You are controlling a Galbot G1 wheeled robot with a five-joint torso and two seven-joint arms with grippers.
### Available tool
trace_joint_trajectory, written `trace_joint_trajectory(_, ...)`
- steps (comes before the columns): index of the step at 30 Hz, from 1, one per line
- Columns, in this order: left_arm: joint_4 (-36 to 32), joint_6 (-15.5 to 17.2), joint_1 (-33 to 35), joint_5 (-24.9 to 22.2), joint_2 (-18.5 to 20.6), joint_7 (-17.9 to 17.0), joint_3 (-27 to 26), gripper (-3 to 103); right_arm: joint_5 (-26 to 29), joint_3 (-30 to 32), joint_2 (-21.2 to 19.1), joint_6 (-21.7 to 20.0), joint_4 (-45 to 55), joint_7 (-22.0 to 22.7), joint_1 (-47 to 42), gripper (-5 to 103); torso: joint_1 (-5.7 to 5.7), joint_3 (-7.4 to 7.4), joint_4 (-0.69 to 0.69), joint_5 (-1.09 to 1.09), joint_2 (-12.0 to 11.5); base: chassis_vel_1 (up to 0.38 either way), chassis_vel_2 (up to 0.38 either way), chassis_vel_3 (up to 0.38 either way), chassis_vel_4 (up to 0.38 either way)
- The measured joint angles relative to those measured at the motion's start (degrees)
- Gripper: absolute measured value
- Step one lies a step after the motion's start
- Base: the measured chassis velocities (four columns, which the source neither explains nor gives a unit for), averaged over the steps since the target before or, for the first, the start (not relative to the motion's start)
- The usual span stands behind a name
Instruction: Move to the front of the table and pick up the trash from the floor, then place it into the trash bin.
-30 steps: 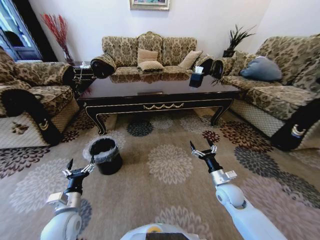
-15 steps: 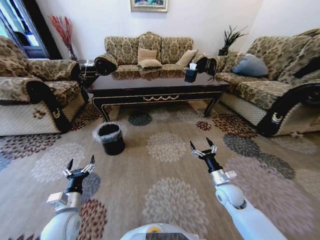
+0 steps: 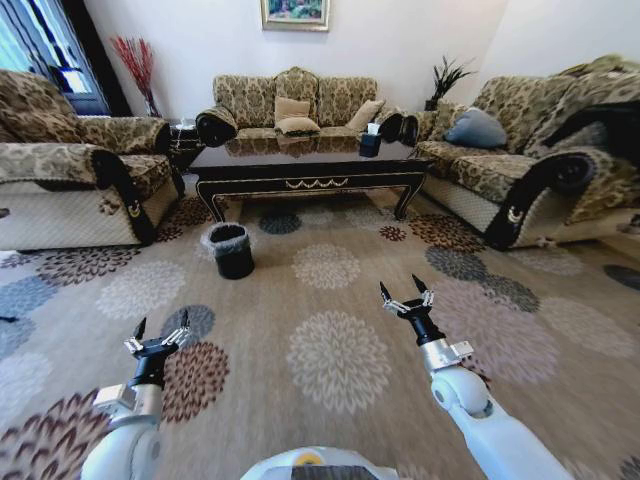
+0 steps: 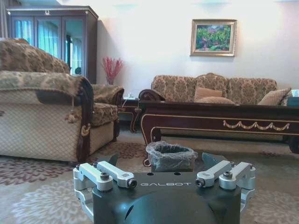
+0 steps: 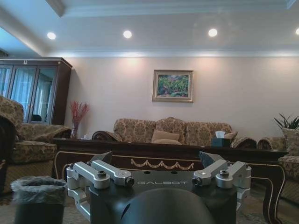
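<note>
I see no trash on the carpet; the trash bin (image 3: 232, 250) sits far left before the table (image 3: 305, 165). Left gripper (image 3: 160, 338) and right gripper (image 3: 406, 295) hover spread, empty

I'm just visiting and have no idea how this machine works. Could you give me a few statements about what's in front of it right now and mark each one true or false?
1. The trash bin stands on the carpet in front of the table. True.
2. The left hand is gripping a bottle. False: it is open and holds nothing, hanging low above the carpet.
3. The right hand is open and empty. True.
4. The bin lies tipped on its side. False: it stands upright, its liner bag folded over the rim.
5. A tissue box sits on the table. True.
6. The right hand is touching the table. False: it hangs over open carpet, well short of it.
</note>
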Motion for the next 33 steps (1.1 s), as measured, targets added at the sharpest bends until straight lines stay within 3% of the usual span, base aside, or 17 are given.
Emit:
trace_joint_trajectory(14,0.0,0.0,0.0,0.0,0.0,0.0,0.0,100,0.0,0.0,0.0,0.0,0.0,0.0,0.0,100,0.00,-0.02,-0.02,-0.01,0.0,0.318,-0.336,-0.312,0.309)
trace_joint_trajectory(33,0.0,0.0,0.0,0.0,0.0,0.0,0.0,100,0.0,0.0,0.0,0.0,0.0,0.0,0.0,100,0.01,0.01,-0.01,0.00,0.0,0.012,-0.001,-0.014,0.009)
